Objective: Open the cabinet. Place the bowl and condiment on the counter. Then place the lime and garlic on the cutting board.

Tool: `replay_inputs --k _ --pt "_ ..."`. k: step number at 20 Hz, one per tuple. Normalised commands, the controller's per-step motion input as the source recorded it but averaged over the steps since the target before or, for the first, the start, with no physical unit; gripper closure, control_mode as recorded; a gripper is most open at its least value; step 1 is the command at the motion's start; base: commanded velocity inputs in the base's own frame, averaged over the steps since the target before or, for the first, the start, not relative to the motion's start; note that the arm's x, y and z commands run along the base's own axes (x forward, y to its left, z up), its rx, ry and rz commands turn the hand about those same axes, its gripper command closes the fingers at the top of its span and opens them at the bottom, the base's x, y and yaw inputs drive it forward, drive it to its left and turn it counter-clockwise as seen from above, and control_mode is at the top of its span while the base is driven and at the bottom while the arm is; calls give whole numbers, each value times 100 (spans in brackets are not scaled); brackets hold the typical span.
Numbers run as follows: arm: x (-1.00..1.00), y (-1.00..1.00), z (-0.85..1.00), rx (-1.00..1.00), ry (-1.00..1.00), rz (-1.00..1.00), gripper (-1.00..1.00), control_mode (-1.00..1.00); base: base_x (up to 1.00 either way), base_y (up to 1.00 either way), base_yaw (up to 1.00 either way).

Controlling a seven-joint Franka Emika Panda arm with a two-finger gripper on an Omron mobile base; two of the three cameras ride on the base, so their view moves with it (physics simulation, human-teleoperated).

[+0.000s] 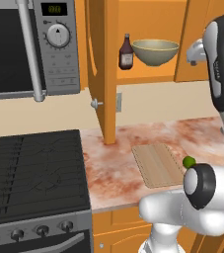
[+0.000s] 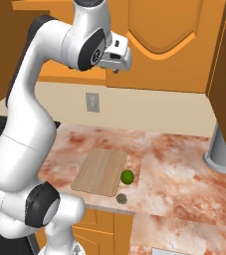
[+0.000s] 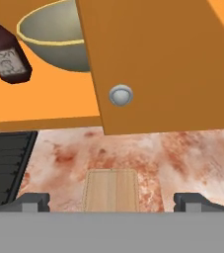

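The gripper [image 3: 111,200] is being held with its fingers spread fully wide and empty before the cabinet [image 1: 102,74], whose left door is standing open. The bowl [image 1: 155,51] and condiment [image 1: 126,52] are sitting on its shelf, above the counter [image 1: 118,163]; the bowl is best being approached level at its near rim, clear of the bottle.

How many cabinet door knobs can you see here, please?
4: one knob on the open left door's edge, one knob on the closed right door, one on the open door at the far right, one on the lower cabinet under the counter; others may be hidden.

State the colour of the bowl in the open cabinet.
The bowl is glossy olive-beige with a paler rim, clearest in the left base view.
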Motion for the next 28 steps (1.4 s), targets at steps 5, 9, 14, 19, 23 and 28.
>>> replay_inputs --k 5,9,14,19,23,28 --pt "23 0 0 0 3 0 -100 -100 0 0 0" --pt "32 0 0 0 5 2 -100 -100 0 0 0" --pt "35 0 0 0 4 4 -100 -100 0 0 0" --pt "28 0 0 0 0 5 -100 -100 0 0 0" --pt "26 -2 0 0 0 7 -100 -100 0 0 0" --pt "26 0 -2 0 1 7 -100 -100 0 0 0"
